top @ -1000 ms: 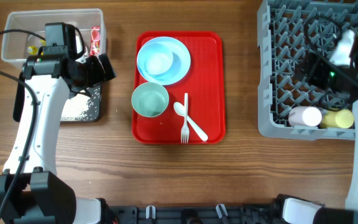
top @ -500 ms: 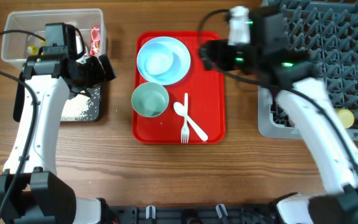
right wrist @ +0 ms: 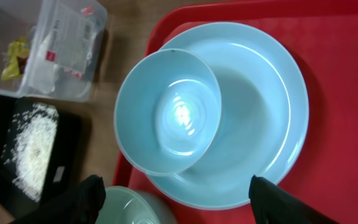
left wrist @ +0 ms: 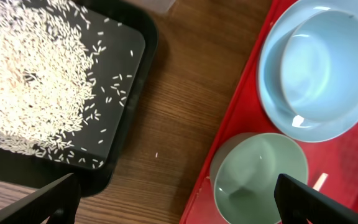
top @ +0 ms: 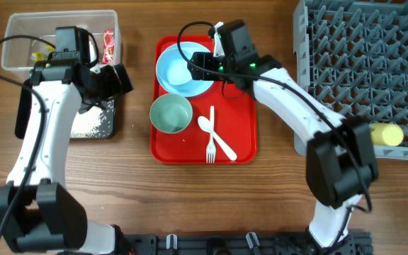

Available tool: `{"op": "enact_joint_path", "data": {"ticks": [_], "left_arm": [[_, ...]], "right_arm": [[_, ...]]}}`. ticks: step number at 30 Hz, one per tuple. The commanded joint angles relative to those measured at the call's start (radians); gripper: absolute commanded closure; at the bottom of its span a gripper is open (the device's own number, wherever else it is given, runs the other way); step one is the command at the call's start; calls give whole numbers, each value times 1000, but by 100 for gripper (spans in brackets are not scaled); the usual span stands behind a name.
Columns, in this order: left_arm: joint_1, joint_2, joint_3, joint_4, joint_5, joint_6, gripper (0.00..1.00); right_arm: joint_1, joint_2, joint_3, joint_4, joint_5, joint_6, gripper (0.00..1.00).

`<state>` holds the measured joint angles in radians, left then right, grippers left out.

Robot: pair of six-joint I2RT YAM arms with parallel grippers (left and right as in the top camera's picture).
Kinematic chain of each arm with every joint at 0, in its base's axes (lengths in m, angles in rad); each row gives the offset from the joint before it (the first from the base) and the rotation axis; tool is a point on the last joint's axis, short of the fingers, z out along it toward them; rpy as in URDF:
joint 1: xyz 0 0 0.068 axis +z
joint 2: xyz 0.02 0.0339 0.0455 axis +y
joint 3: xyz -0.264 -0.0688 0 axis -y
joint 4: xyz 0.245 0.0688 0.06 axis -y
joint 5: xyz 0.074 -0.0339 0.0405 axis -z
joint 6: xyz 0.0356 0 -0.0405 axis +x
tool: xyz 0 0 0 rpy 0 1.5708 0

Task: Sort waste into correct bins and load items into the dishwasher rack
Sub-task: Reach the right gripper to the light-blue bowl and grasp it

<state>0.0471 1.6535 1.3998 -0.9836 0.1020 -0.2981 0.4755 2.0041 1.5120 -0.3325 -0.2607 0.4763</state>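
A flat red tray [top: 239,117] lies in the middle of the overhead view. It is a rectangle with rounded corners and a low raised rim, its longer sides running up and down the frame. It rests on a brown wooden table [top: 190,205] whose grain runs left to right across the whole background. In the left wrist view the tray's edge slants across the right half, with bare wood beside it.
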Motion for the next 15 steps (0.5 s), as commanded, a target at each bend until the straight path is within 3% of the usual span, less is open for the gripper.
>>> {"op": "enact_joint_path", "data": {"ticks": [1, 15], "left_arm": [[3, 47, 6, 2, -6, 2, 0], [3, 62, 6, -5, -7, 2, 0]], "right_arm": [[6, 62, 11, 58, 5, 74, 25], [25, 179, 11, 193, 63, 153, 39]]}}
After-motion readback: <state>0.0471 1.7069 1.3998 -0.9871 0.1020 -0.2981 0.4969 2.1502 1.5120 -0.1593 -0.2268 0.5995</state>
